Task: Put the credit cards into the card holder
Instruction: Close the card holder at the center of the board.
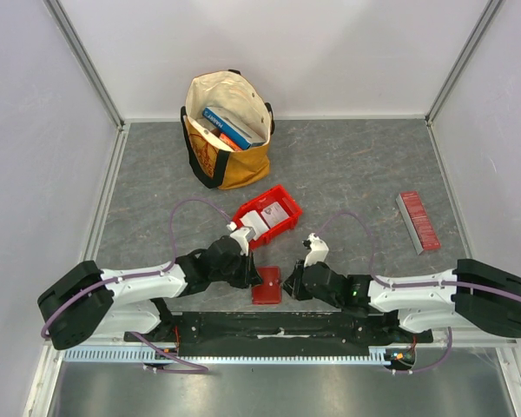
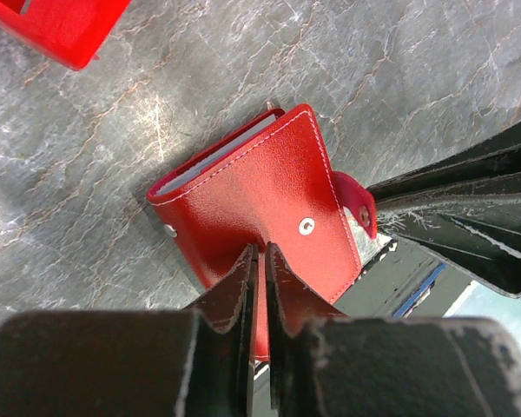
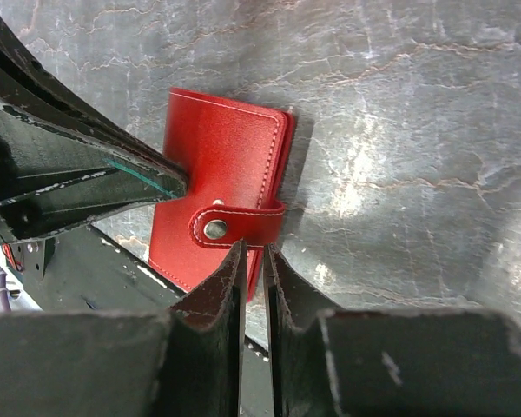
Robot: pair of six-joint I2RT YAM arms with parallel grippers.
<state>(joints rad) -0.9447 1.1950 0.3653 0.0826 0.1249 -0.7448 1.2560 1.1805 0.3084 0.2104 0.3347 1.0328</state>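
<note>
Dark red leather-like wallet (image 2: 260, 200) lies shut on the grey desk (image 1: 347, 174) — left gripper (image 2: 260, 250) and right gripper (image 3: 254, 248), both pressed together, flank it.

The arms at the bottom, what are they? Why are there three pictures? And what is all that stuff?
They are two robot arms bolted to a grey table. Each ends in a two-finger gripper. One picture looks down from above. The other two come from small cameras on the wrists, so you see the black fingers close up: the left gripper and the right gripper. On the table are a red wallet, a red bin with pale cards, a bag of books and a red strip. Both grippers are shut, with their tips at the folded wallet, which lies flat. I can't tell whether either pinches it.
</note>
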